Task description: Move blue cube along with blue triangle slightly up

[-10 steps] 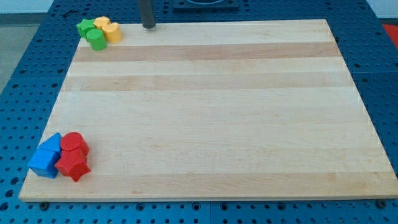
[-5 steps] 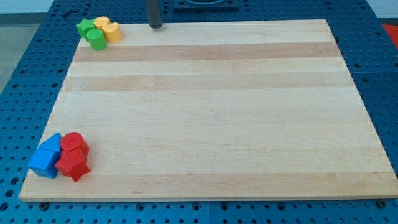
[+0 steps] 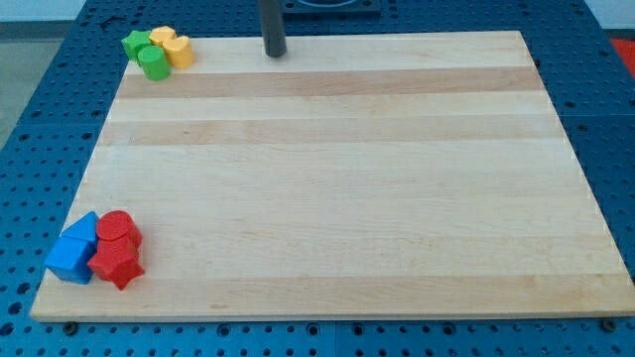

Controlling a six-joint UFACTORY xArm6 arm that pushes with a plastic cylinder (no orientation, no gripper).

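The blue cube (image 3: 68, 260) sits at the board's bottom left corner, with the blue triangle (image 3: 85, 229) touching it just above. A red cylinder (image 3: 119, 228) and a red star (image 3: 116, 264) press against their right side. My tip (image 3: 274, 53) stands near the view's top edge, left of centre, far above and to the right of the blue blocks.
A green star (image 3: 133, 43), a green cylinder (image 3: 153, 64) and two yellow blocks (image 3: 173, 47) cluster at the top left corner. The wooden board (image 3: 347, 178) lies on a blue perforated table.
My tip has slid to the right along the top edge and slightly down. No block has moved.
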